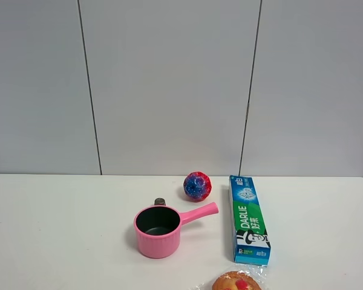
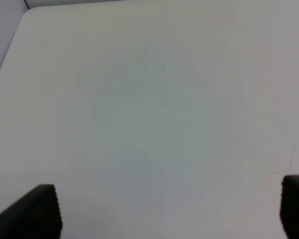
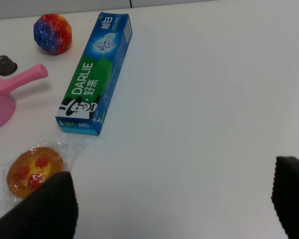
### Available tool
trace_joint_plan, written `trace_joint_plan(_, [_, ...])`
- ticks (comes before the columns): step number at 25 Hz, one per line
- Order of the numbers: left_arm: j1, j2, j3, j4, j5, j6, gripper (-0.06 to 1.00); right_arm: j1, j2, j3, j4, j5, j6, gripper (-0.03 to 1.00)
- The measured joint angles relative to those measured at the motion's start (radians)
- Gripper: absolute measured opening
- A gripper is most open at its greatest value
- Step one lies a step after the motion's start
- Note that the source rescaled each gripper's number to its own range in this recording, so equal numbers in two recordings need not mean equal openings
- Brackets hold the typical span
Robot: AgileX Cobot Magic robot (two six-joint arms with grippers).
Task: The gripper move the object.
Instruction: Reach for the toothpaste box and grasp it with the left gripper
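Note:
The blue-and-green DARLIE toothpaste box (image 1: pixel 248 219) lies flat on the white table, right of the pink saucepan. It also shows in the right wrist view (image 3: pixel 95 73). No arm shows in the exterior high view. My right gripper (image 3: pixel 174 204) is open and empty, its two black fingertips (image 3: pixel 45 209) wide apart, well short of the box. My left gripper (image 2: pixel 169 211) is open and empty over bare table; the box is out of its view.
A pink saucepan (image 1: pixel 159 229) stands mid-table, handle pointing toward the box. A blue-red ball (image 1: pixel 197 185) sits behind it. A small dark cap (image 1: pixel 160 202) lies behind the pan. A wrapped round pastry (image 1: pixel 236 281) lies at the front edge.

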Motion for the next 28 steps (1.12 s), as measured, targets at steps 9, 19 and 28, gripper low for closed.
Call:
trace_joint_plan(9, [0.0, 0.0, 0.0, 0.0, 0.0, 0.0, 1.0, 0.0, 0.0, 0.0, 0.0, 0.0, 0.0, 1.0])
trace_joint_plan(19, [0.0, 0.0, 0.0, 0.0, 0.0, 0.0, 1.0, 0.0, 0.0, 0.0, 0.0, 0.0, 0.0, 1.0])
trace_joint_plan(28, [0.0, 0.004, -0.015, -0.056, -0.002, 0.082, 1.0, 0.0, 0.0, 0.0, 0.0, 0.0, 0.0, 1.0])
